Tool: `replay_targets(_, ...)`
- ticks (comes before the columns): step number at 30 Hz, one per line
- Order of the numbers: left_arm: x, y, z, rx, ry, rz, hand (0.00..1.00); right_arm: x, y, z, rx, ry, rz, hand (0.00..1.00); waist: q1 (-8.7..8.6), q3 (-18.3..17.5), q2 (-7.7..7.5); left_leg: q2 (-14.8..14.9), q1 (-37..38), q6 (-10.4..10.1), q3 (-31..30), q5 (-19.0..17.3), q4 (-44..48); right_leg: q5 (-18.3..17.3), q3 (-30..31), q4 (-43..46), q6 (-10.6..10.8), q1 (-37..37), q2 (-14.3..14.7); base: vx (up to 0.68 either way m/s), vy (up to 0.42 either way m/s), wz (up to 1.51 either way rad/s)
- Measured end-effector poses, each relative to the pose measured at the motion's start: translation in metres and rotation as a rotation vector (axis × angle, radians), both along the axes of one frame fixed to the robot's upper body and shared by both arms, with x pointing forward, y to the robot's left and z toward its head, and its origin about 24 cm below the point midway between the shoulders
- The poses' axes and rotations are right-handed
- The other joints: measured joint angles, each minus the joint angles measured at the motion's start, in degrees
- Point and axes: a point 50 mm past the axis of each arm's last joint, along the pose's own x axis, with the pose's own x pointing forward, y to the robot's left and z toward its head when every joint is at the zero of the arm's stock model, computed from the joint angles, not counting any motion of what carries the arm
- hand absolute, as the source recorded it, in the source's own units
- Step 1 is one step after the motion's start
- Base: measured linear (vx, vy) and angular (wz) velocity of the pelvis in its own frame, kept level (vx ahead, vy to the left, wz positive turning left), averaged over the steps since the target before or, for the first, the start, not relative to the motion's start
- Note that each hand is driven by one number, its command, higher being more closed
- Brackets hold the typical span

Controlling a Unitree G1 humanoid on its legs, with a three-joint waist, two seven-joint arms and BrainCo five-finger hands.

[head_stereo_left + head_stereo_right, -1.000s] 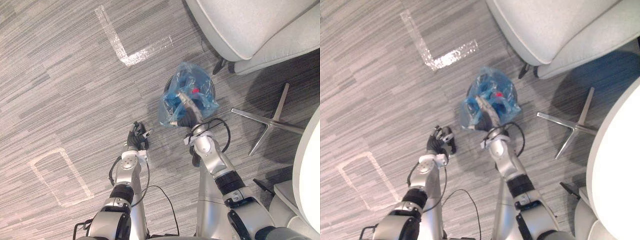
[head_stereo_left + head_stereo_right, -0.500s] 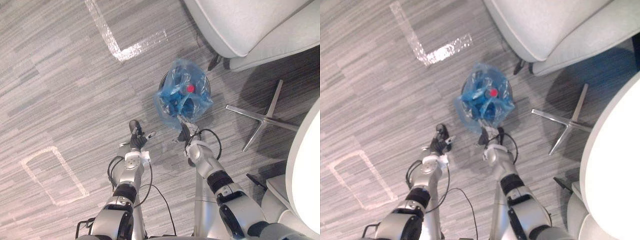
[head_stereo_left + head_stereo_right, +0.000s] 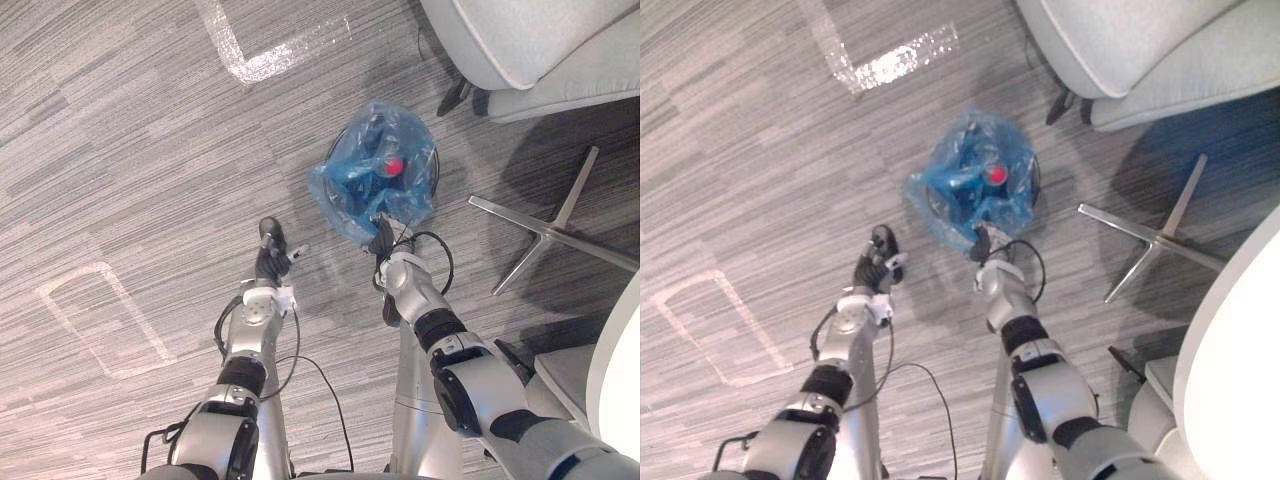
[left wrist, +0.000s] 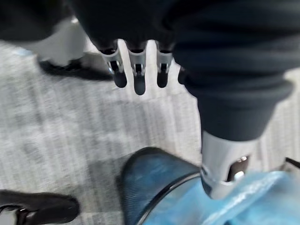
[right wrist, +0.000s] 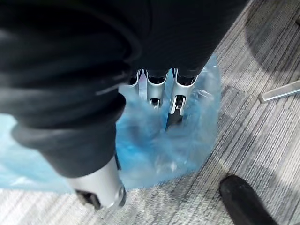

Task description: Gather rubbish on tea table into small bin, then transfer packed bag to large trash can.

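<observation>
Left eye view: a blue bag (image 3: 378, 170) full of rubbish sits in a small black bin (image 3: 436, 168) on the floor (image 3: 120, 160), beside a chair (image 3: 540, 40) and near a tape mark (image 3: 262, 62). The right robot hand (image 3: 383, 240) is at the bag's near edge. The left robot hand (image 3: 270, 255) hangs over bare floor, apart from the bag.

Right eye view: a white table (image 3: 1240, 340) edge shows at the right.

Left wrist view: the left robot hand's fingers (image 4: 139, 75) are straight and released, holding nothing, with the bin's mesh wall past the thumb.

Right wrist view: the right robot hand's fingers (image 5: 155, 91) are half open, tips against the bag's plastic, thumb (image 5: 101, 185) still apart, and it is closing.
</observation>
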Motion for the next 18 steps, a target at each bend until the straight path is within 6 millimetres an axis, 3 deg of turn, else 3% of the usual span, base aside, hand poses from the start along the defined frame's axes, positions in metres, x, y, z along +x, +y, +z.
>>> replay_targets(3,-0.001,-0.006,-0.001,-0.017,0.01,-0.016,0.0,-0.002,0.005,0.0,0.007,-0.007,0.029,1.0,0.27,0.0,0.0,0.0,0.0,0.0,-0.1,0.0,-0.1,0.1,-0.2,0.0,-0.3,0.0,0.0,0.0,0.0,0.0)
replay_targets(11,-0.001,-0.01,-0.002,-0.039,0.008,-0.03,0.0,-0.003,0.012,0.029,0.095,-0.132,0.092,1.0,0.3,0.0,0.02,0.4,0.5,-0.5,-1.1,0.3,1.2,0.1,-0.9,0.0,-0.3,1.6,0.5,0.01,0.001,-0.01)
replay_targets(18,-0.01,-0.012,-0.018,-0.029,0.058,-0.046,0.0,-0.028,0.027,0.034,0.234,-0.209,0.183,1.0,0.21,-0.2,-0.03,1.2,9.2,-0.1,-1.2,-0.4,-0.2,0.2,-1.7,-2.5,-0.1,11.1,1.1,-0.01,-0.004,-0.08)
